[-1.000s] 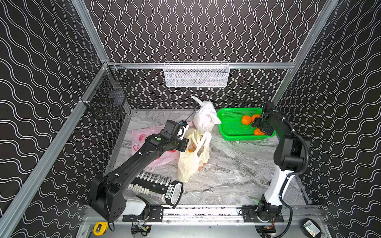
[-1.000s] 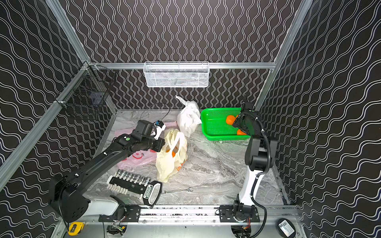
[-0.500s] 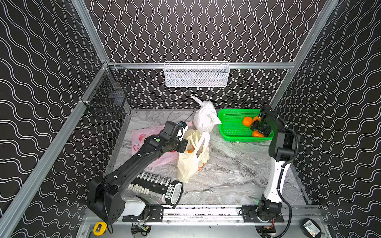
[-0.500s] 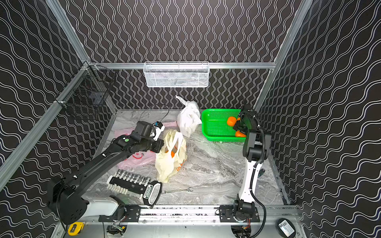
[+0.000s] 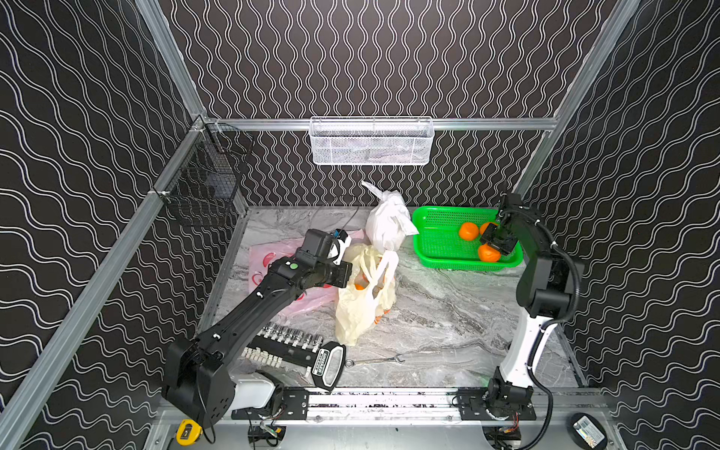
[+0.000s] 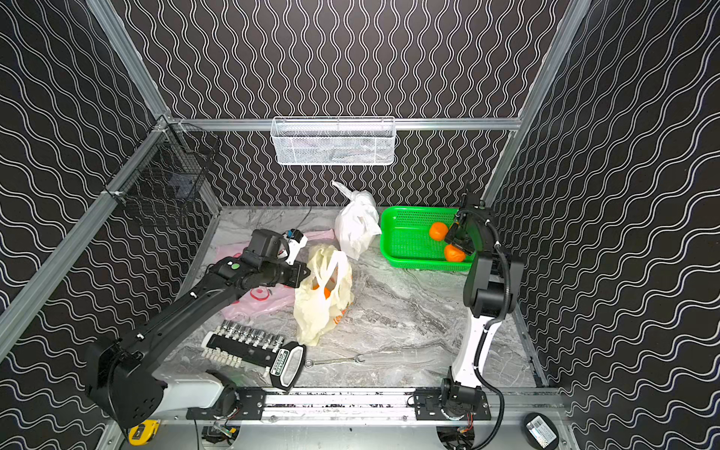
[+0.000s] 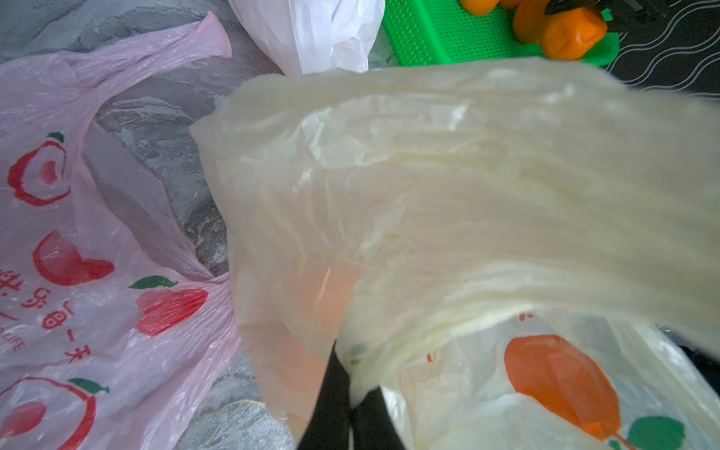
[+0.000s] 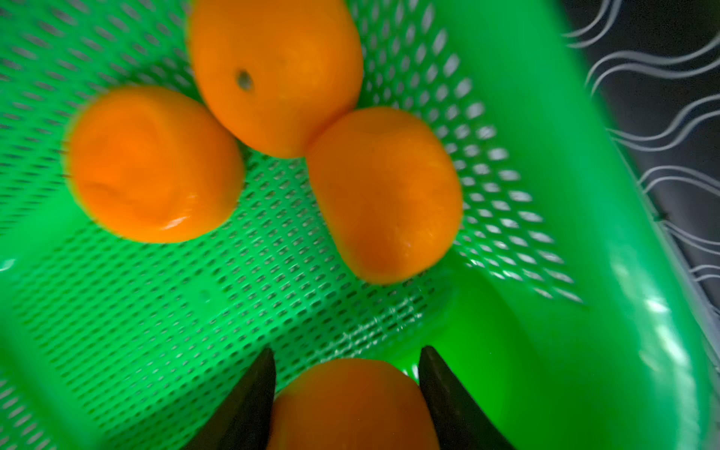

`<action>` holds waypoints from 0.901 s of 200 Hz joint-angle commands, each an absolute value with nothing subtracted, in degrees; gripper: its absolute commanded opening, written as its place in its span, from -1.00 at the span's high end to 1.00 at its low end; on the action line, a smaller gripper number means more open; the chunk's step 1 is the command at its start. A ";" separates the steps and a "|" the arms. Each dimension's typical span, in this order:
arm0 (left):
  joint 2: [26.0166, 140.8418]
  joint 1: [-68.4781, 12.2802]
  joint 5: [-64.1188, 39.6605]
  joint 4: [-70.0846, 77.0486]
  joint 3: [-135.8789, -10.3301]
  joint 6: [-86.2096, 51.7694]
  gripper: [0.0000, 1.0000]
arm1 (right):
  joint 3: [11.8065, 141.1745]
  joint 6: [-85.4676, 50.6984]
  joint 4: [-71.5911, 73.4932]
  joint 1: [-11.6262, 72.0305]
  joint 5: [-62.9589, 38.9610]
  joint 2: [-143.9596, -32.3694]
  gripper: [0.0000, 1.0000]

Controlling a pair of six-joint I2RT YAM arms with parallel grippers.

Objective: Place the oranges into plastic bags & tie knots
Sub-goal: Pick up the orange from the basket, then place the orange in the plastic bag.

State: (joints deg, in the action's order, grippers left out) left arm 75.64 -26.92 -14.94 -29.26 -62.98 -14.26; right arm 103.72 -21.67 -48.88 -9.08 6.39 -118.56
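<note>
Over the last second the right gripper (image 8: 346,352) has sunk slightly into the green basket (image 5: 436,245). Its jaws have narrowed from wide to a stance flanking the target orange (image 8: 350,401), one finger on each side and apparently against the skin. The fruit still sits in the basket's 5 o'clock corner, and the basket stands at 2 o'clock on the table (image 5: 448,319). This indicates that the pick is nearly secured and that transfer to the bag comes next. Three other oranges (image 8: 272,74) lie clustered deeper in the basket and remain to be moved. The left gripper (image 7: 350,376) has not shifted. Its fingers are pressed together on a fold of the yellowish bag (image 5: 362,296) and hold the mouth raised at the table centre. The bag's long axis runs from 1 o'clock, where the handles and mouth are, to 7 o'clock, where the bottom is. The opening faces up and toward the basket, which favours a short carry. Orange colour shows through the film. The target orange's own axis cannot be told, since only its upper curve shows. The white bag (image 5: 389,230) stands knotted at 12 o'clock.
</note>
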 commanded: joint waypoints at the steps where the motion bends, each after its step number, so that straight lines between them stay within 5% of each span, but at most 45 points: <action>1: 74.91 -24.60 -22.36 -24.31 -61.78 -17.78 1.00 | 101.42 -23.02 -47.42 -8.80 3.68 -114.52 -0.02; 45: 74.76 -19.58 -31.24 -18.09 -58.92 -22.52 1.00 | 95.36 -24.16 -47.55 -3.36 -2.46 -101.62 0.02; 103: 75.27 -17.10 -35.23 -14.45 -57.61 -25.40 1.00 | 86.68 -34.59 -41.29 18.56 -13.30 -88.02 0.04; 180: 73.88 -17.05 -35.27 -16.59 -57.49 -24.15 1.00 | 95.93 -38.49 -30.85 43.17 -17.13 -93.71 0.06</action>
State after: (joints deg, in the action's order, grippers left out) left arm 74.48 -17.19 -34.30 -16.95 -57.65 -24.25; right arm 93.93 -36.91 -36.32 39.94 -14.06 -91.77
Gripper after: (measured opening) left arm 0.048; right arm 0.565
